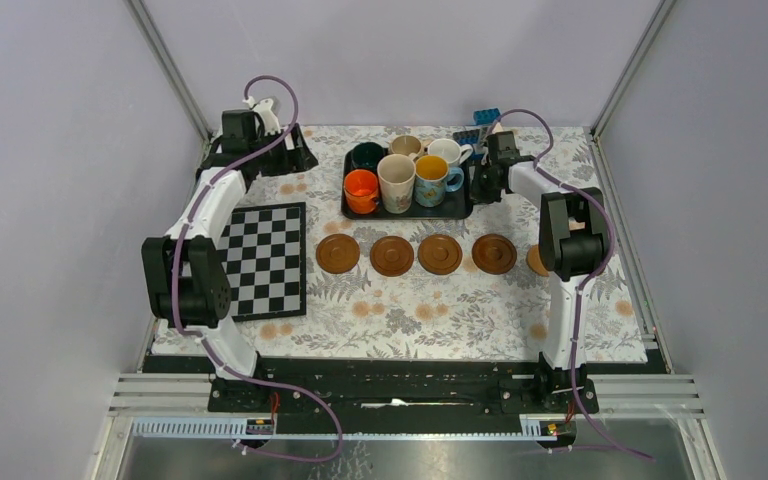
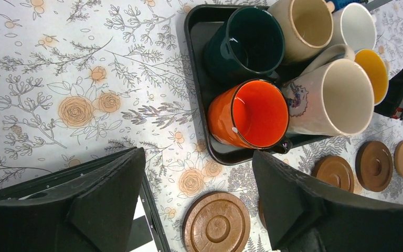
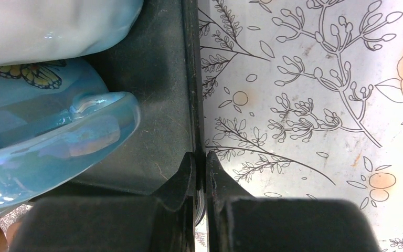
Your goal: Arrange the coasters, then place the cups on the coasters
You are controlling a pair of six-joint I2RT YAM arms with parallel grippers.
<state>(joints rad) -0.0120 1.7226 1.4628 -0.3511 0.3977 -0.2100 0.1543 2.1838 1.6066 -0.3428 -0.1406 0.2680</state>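
Several brown coasters (image 1: 392, 255) lie in a row in front of the black tray (image 1: 407, 214). One more coaster (image 1: 536, 262) is partly hidden behind the right arm. Several cups stand on the tray, among them the orange cup (image 1: 361, 190), the tall cream cup (image 1: 396, 182) and the blue cup (image 1: 432, 180). My right gripper (image 3: 200, 157) is shut on the tray's right rim (image 3: 189, 79), beside the blue cup (image 3: 47, 136). At the back left, my left gripper (image 2: 198, 155) hangs open above the cloth. It holds nothing. The orange cup (image 2: 252, 113) and a coaster (image 2: 216, 222) lie beyond it.
A black-and-white chessboard (image 1: 265, 258) lies on the left of the floral cloth. Blue toy blocks (image 1: 482, 120) sit behind the tray at the back. Grey walls close in the table on three sides.
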